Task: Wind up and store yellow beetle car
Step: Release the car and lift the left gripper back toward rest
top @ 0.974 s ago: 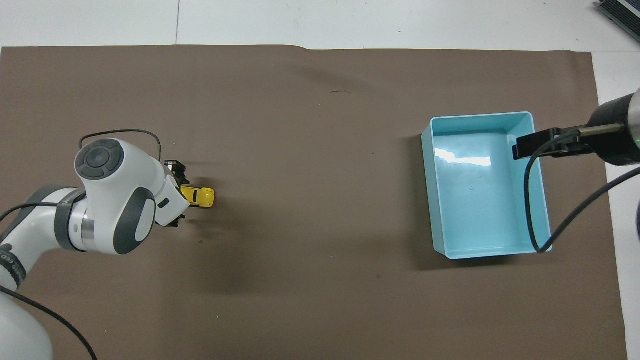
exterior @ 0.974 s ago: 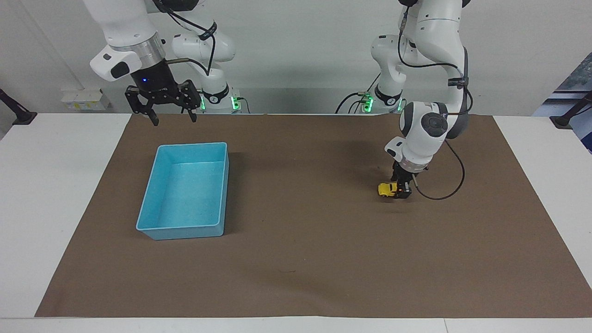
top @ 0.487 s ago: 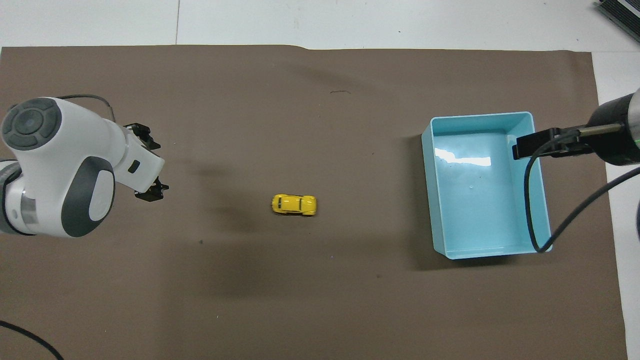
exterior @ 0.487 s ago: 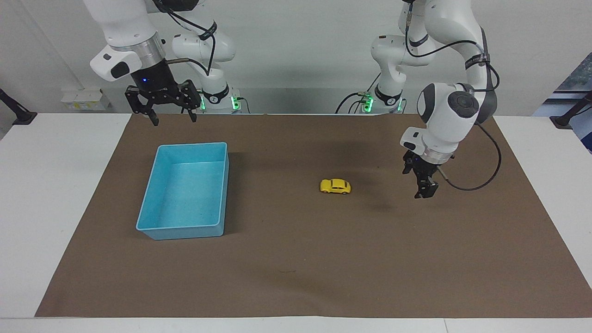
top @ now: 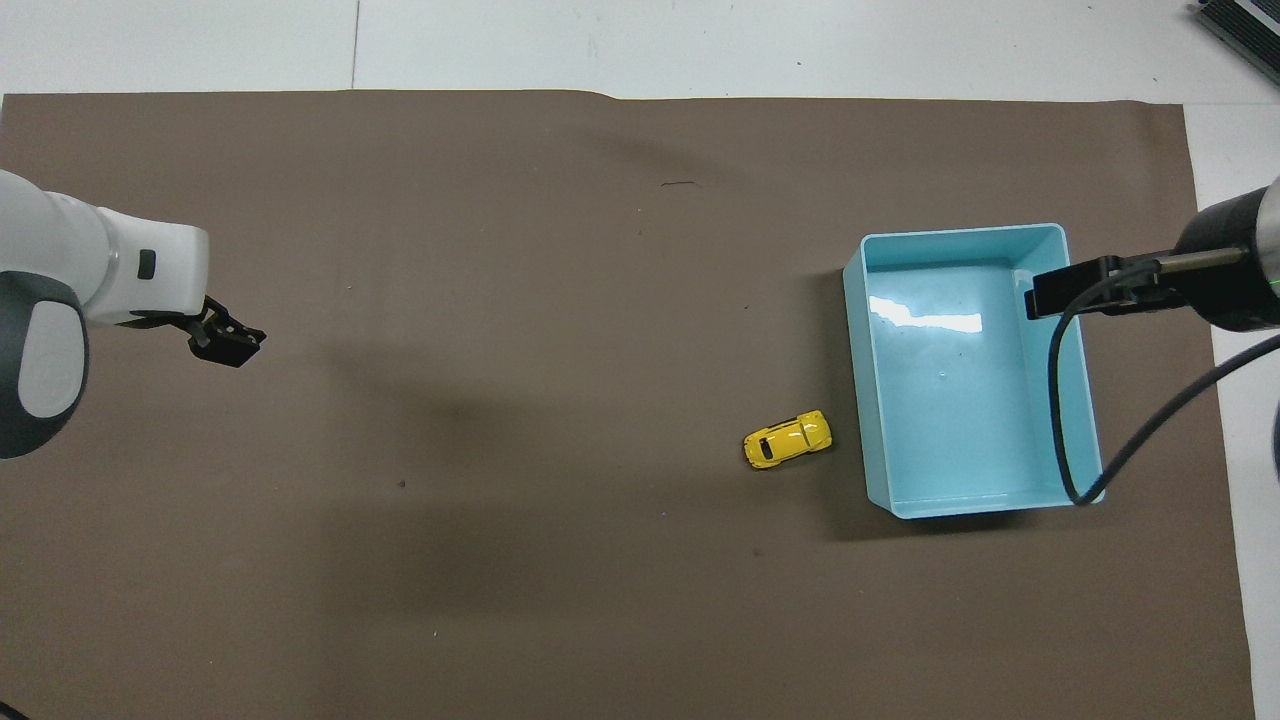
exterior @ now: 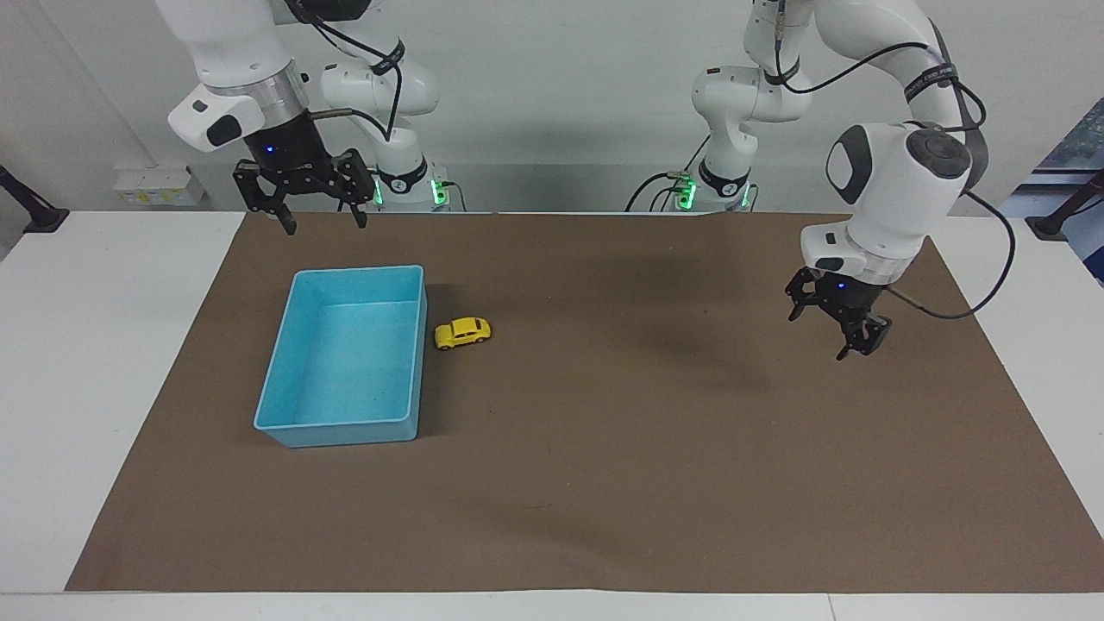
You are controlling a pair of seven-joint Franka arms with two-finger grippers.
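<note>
The yellow beetle car (exterior: 462, 332) (top: 787, 439) stands on its wheels on the brown mat, slightly askew. It is close beside the long wall of the light blue bin (exterior: 345, 430) (top: 855, 380) that faces the left arm's end, and nothing touches it. Nothing lies in the bin. My left gripper (exterior: 826, 333) (top: 226, 343) hangs open and holds nothing, high over the mat at the left arm's end, well away from the car. My right gripper (exterior: 325, 225) waits open and holds nothing, raised above the mat's edge by the bin's end nearest the robots.
The brown mat (exterior: 604, 483) covers most of the white table (exterior: 95, 345). A small white box (exterior: 159, 185) sits on the table's edge at the right arm's end, near the robots. A black cable (top: 1060, 420) from the right arm hangs over the bin.
The left gripper let go of the car, rose and drew back toward its own end. The car rolled across the mat and stands beside the bin. The right arm stayed still.
</note>
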